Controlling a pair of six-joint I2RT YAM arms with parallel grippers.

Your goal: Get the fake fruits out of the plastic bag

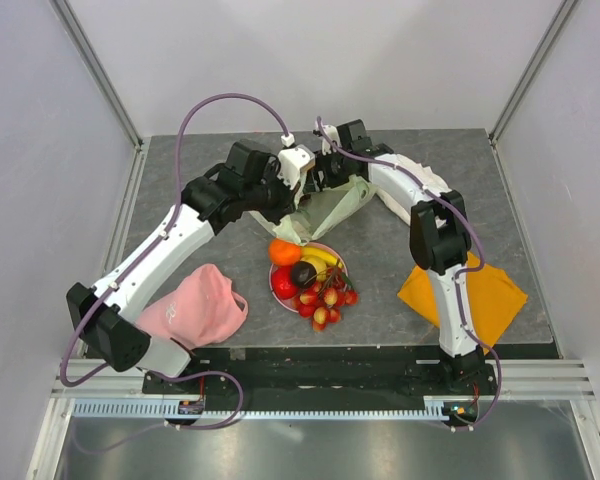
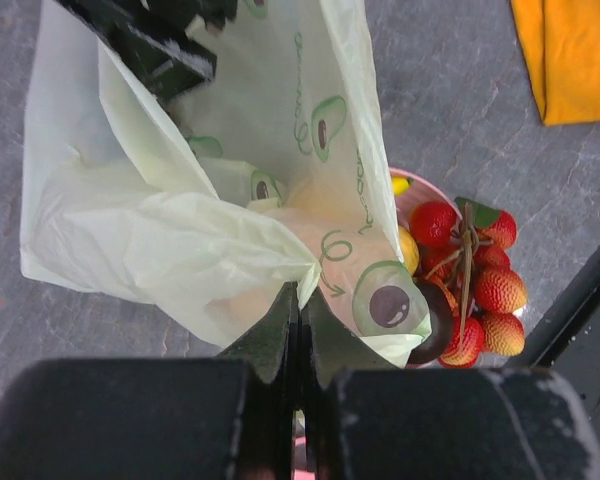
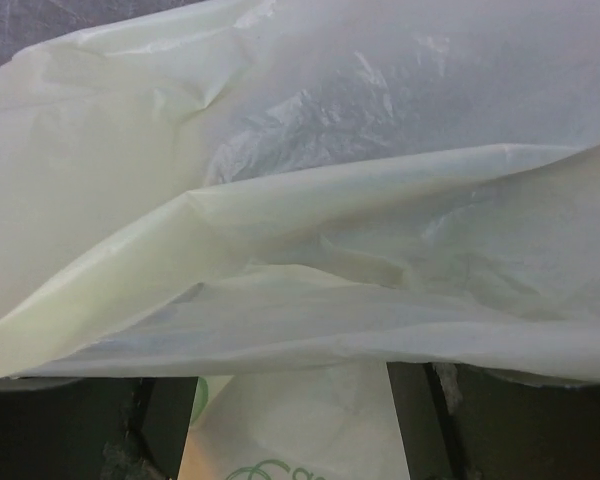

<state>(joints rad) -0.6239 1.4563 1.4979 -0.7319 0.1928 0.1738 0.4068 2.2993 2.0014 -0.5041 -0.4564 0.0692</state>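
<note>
Grey tabletop (image 1: 380, 290): fake fruits (image 1: 310, 280) lie heaped on a pink plate (image 2: 432, 185), partly screened by the plastic bag (image 2: 180, 230) hanging just behind, its edge clamped tight in the left gripper (image 2: 299, 295). Beyond, the right gripper (image 1: 327, 175) is smothered in film, and its fingers are open.

The top external camera is fixed above and behind the arm bases (image 1: 170, 378) and looks steeply down from a distance, framing the whole worktop (image 1: 380, 290). The left wrist camera looks along the left hand (image 2: 300, 300) at close range, down onto the plastic bag (image 2: 160, 230), the fake fruits (image 2: 480, 285) and an orange cloth (image 2: 570, 60), all of which the top view also covers. The right wrist camera sits so close to the plastic bag (image 3: 300, 200) that its film fills nearly the entire frame.
</note>
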